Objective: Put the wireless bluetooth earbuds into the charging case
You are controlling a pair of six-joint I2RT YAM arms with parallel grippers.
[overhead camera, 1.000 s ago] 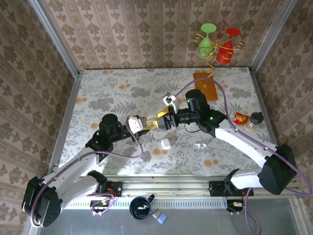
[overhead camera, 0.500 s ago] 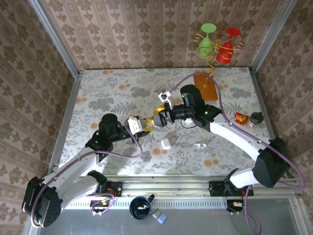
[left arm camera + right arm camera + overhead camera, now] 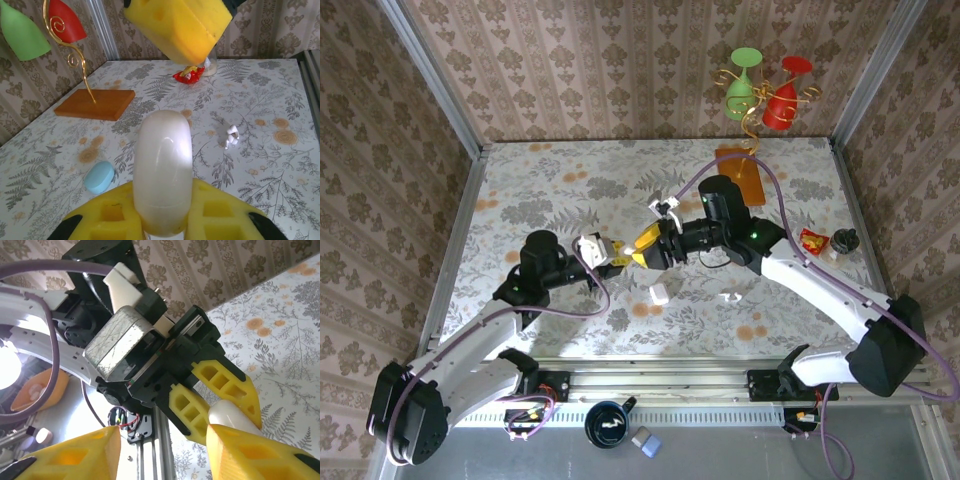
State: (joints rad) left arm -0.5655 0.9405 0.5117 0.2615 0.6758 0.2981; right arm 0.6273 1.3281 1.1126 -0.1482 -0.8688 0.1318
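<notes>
Item 1. Left hand (image 3: 613, 253): clenched on a white oval charging case (image 3: 162, 170), which stood upright between its yellow fingers (image 3: 220, 212), raised above the table (image 3: 540, 190) near the middle.

Item 2. Right hand (image 3: 642, 243): released, yellow fingers (image 3: 75, 455) spread apart with nothing between them. It hung just right of the left hand, tip to tip with it. One finger hovered close above the top of the held case. Whether it touched the case could not be told.

Item 3. Earbuds (image 3: 231, 136): two tiny white pieces, lying loose on the flowered table to the right of both hands and nearer than the right forearm, well apart from the case.

Item 4. Small white object (image 3: 660, 293): on the table just near of the two hands; possibly another case, too small to be sure.

Item 5. Blue oval case (image 3: 99, 177): flat on the table, on the far side of the left hand.

Item 6. Wooden base (image 3: 738, 174): orange-brown slab at the far right, carrying a gold wire stand (image 3: 752, 125) with a green glass (image 3: 741, 85) and a red glass (image 3: 783, 98).

Item 7. Red packet (image 3: 810, 240): at the right edge, just beside a small bottle (image 3: 842, 243) with a dark cap.

Item 8. Dark cup (image 3: 608, 423): below the near rail, with a small blue-grey block (image 3: 645, 440) beside it.
</notes>
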